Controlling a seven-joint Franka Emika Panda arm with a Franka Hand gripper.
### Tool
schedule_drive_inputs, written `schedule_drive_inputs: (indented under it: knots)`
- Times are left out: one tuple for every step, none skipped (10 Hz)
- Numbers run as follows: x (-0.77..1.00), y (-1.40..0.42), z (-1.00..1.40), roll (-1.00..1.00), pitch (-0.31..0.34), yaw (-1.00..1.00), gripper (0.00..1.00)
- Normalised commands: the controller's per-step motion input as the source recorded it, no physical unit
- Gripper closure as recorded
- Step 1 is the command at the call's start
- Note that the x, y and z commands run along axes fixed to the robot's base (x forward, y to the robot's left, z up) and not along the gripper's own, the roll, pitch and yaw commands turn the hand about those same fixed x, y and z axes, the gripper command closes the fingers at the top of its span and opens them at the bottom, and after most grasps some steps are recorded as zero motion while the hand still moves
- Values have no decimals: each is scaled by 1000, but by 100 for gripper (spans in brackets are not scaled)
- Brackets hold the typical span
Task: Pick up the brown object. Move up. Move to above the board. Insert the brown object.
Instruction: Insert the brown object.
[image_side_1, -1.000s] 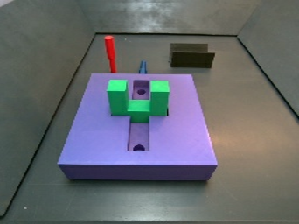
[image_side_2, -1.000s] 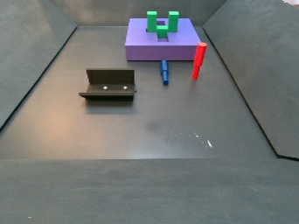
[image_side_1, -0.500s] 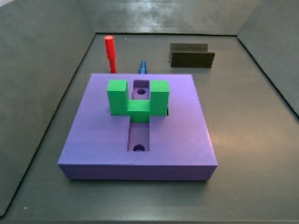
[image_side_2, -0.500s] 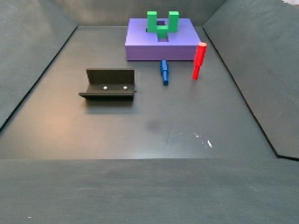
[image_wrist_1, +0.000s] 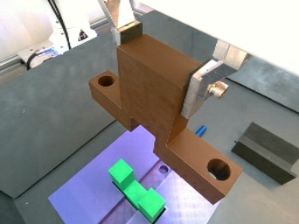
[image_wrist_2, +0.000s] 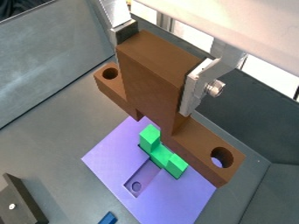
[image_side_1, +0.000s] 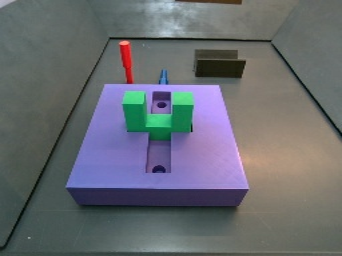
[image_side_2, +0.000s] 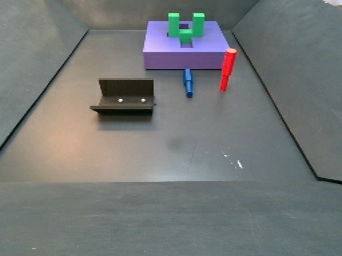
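In both wrist views my gripper (image_wrist_1: 162, 59) (image_wrist_2: 163, 59) is shut on the brown object (image_wrist_1: 152, 83) (image_wrist_2: 158, 79), a tall block on a long bar with a round hole near each end. One silver finger (image_wrist_1: 201, 87) (image_wrist_2: 201, 83) presses flat on its side. It hangs high above the purple-blue board (image_wrist_1: 93, 188) (image_wrist_2: 117, 157) with its green U-shaped block (image_wrist_1: 135, 188) (image_wrist_2: 163, 153). In both side views the board (image_side_1: 120, 150) (image_side_2: 167, 55) lies on the floor, its groove (image_side_1: 160, 150) open. There the gripper is out of view.
A red peg (image_side_1: 126, 60) (image_side_2: 227, 70) stands upright beside the board. A small blue piece (image_side_1: 163, 75) (image_side_2: 189, 82) lies next to it. The dark fixture (image_side_1: 221, 65) (image_side_2: 124, 97) stands apart on the grey floor. Sloping grey walls enclose the floor.
A thin brown sliver now shows at the top edge of a side view. Nothing on the floor has moved.
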Motion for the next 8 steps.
schedule_drive_inputs:
  knots:
    - [-297,-89,-166,-67,-266,-323,100]
    - [-149,-174,-149,-30,-266,-591,100]
    - [0,-89,-194,-33,-274,-771,100]
    - [0,-46,-214,-6,-307,-794,100]
    - [54,-17,-131,4,-257,-863,100]
    - [74,-9,-151,66,-210,-911,100]
    - [106,-31,-237,127,-267,-846,100]
    - [123,-51,-263,236,-329,-751,100]
